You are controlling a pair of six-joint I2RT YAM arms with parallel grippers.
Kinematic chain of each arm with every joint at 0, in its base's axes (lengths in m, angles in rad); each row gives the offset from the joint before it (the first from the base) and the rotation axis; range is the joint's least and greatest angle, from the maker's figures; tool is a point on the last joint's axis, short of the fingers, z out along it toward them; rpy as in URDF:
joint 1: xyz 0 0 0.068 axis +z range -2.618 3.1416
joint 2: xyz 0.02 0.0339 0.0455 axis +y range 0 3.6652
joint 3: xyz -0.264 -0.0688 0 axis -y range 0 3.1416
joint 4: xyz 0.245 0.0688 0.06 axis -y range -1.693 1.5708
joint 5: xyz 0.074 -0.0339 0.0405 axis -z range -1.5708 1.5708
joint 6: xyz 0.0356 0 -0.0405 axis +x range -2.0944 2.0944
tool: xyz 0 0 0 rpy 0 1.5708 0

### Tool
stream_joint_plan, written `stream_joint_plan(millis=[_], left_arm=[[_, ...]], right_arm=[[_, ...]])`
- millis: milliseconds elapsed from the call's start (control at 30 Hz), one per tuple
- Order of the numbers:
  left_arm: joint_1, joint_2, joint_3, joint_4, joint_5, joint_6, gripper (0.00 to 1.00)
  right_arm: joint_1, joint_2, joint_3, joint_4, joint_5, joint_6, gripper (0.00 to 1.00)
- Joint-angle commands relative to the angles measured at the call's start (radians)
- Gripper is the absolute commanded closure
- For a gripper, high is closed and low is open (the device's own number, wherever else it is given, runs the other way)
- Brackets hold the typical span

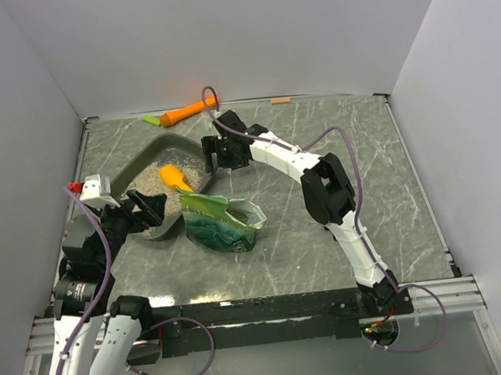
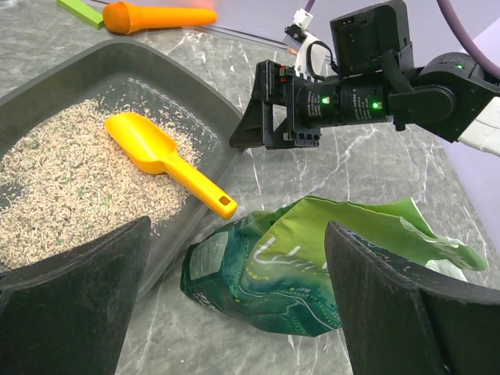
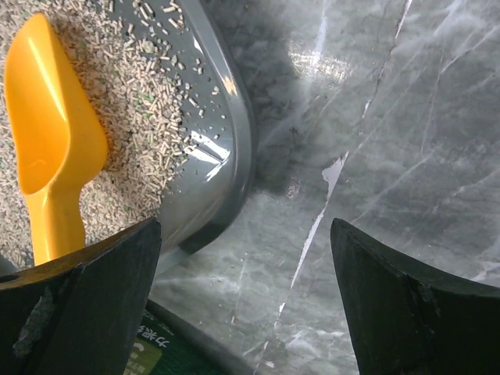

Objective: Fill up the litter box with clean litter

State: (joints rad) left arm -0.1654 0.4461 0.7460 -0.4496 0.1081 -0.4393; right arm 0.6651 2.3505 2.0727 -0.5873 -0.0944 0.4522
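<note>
Left pincer [image 1: 149, 207] hung open over the near end of the litter box [image 1: 155, 144]. Right pincer [image 1: 215, 152] gaped empty beside its right rim.

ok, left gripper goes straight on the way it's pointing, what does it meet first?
Probably the green bag, lying right ahead of the left gripper, jaws open. The litter box corner sits just beside that line; depth is unclear.

Table [image 1: 389, 166]: grey-green marbled top, white veins. Litter box [image 1: 166, 142] sits directly on it, far left, set at an angle. Green bag [image 1: 223, 225] lies crumpled just beside the box's near-right side. At the far edge lie an orange stick-shaped object [image 1: 187, 112], a small green strip [image 1: 152, 121] and a tan tab [image 1: 281, 101].
</note>
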Motion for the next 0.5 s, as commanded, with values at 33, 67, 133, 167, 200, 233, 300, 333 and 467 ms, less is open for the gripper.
stream_joint_plan(millis=[33,67,133,167,200,233,300,333,467], left_arm=[[-0.003,-0.012,-0.002,0.015,0.004,-0.007,0.03],[-0.003,-0.014,-0.002,0.015,0.002,-0.006,0.03],[-0.003,-0.012,0.0,0.015,0.001,-0.006,0.03],[-0.003,-0.014,0.0,0.014,-0.001,-0.006,0.03],[-0.005,-0.014,0.0,0.014,-0.001,-0.006,0.03],[-0.005,-0.014,0.0,0.014,-0.002,-0.006,0.03],[-0.005,-0.015,0.0,0.014,-0.004,-0.006,0.03],[-0.006,-0.017,0.0,0.014,-0.005,-0.006,0.03],[-0.008,-0.017,0.001,0.012,-0.007,-0.007,0.03]], right_arm=[[0.018,0.042,0.078,-0.031,0.012,0.009,0.04],[0.018,0.05,0.092,-0.034,0.01,0.009,0.04],[0.024,0.069,0.102,-0.045,0.01,0.009,0.04],[0.024,0.075,0.107,-0.048,0.005,0.011,0.05],[0.024,0.081,0.106,-0.048,0.001,0.014,0.05],[0.024,0.081,0.101,-0.045,-0.001,0.017,0.05],[0.024,0.081,0.087,-0.034,-0.005,0.023,0.09],[0.024,0.079,0.081,-0.031,-0.007,0.025,0.12],[0.024,0.081,0.061,-0.022,-0.018,0.028,0.33]])
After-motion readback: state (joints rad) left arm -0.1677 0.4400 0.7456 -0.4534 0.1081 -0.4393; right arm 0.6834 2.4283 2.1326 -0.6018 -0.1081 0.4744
